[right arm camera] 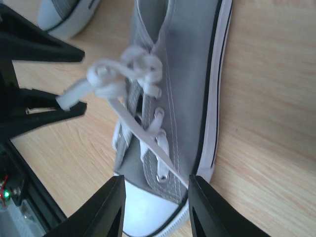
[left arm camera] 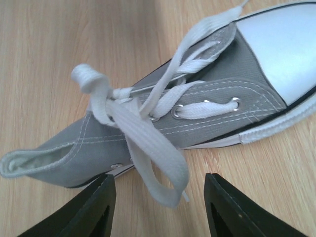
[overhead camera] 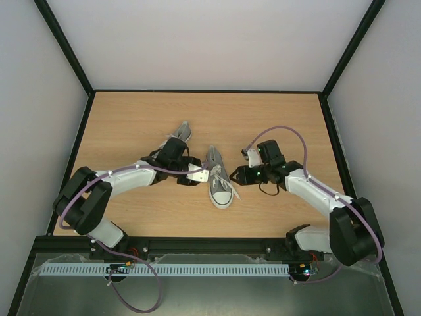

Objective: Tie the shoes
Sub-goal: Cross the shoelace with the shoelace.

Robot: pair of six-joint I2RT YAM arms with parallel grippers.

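Observation:
One grey sneaker lies at mid-table with its white toe cap towards the arms. Its white laces are knotted, and a loop hangs off its side. My left gripper is open beside the shoe, with that loop lying loose between its fingers. It shows in the top view too. My right gripper is open and empty beside the shoe's laced middle, on the shoe's other side. The second sneaker lies further back, partly hidden by the left arm.
The wooden table has black rails along its sides. The second sneaker's toe shows at the top left of the right wrist view. The left gripper's black fingers reach in from the left there.

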